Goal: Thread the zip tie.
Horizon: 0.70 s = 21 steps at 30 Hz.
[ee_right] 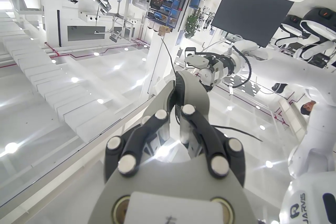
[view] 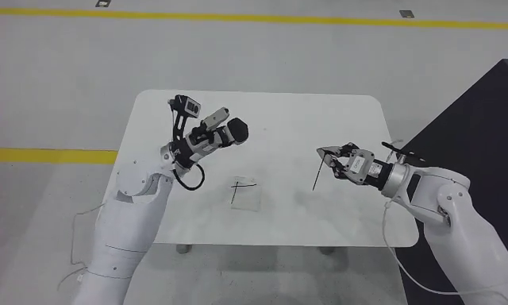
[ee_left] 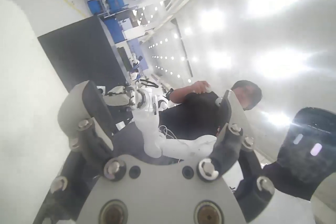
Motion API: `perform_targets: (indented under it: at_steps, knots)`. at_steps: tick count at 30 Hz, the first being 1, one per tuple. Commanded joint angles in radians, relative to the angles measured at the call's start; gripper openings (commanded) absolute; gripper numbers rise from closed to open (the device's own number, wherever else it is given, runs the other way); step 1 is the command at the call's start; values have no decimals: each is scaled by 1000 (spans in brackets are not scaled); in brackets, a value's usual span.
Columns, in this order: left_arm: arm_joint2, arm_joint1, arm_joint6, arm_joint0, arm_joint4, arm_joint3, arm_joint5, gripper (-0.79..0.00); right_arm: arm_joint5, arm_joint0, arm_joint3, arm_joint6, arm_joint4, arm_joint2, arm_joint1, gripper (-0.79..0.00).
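Top view puts the zip tie (view: 317, 176) in your right claw (view: 328, 153). It is a thin black strap pinched near its upper part, with its long axis dropping steeply toward the counter (view: 317, 114) and the low end leaning slightly toward the other arm. You cannot tell whether that end touches the surface.

In the right wrist view, the right claw (ee_right: 176, 83) is clamped together on the zip tie (ee_right: 168, 54). One stretch runs straight out past the tips and another curls off behind the fingers, so you probably grip it partway along, not at an end.

A second black tie (view: 242, 185), bent, lies flat on what looks like a small clear sheet (view: 252, 200) between the arms, nearer your left side.

Your left claw (view: 228, 124) hangs raised over the counter's left part, well apart from the held strap. The left wrist view shows the left claw (ee_left: 157, 93) spread apart with nothing between its fingers.

Threading needs the free end brought to the head, so the left claw would likely have to cross toward the right.
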Motion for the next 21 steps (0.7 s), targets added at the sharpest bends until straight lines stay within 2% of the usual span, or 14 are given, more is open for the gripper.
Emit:
perform_targets:
  at_steps: [1,4,13,15,18,21]
  knots:
    - [-16,-1,39,21,-26,-5,-51,0,0,0,0,0,0,0,0,-785]
    - [-28,-4,107,47,-38,-9,-106,0,0,0,0,0,0,0,0,-785]
    - [-28,-4,107,47,-38,-9,-106,0,0,-3,-1,5,6,-2,-1,-785]
    - [-31,-4,121,53,-37,-22,-105,0,27,-11,-8,10,36,-15,-2,-785]
    - [-48,-7,220,65,-7,-59,-170,0,-27,20,-13,-96,-22,-44,-5,-785]
    - [-48,-10,268,82,5,-91,-213,0,-60,101,6,-190,-50,-128,-17,-785]
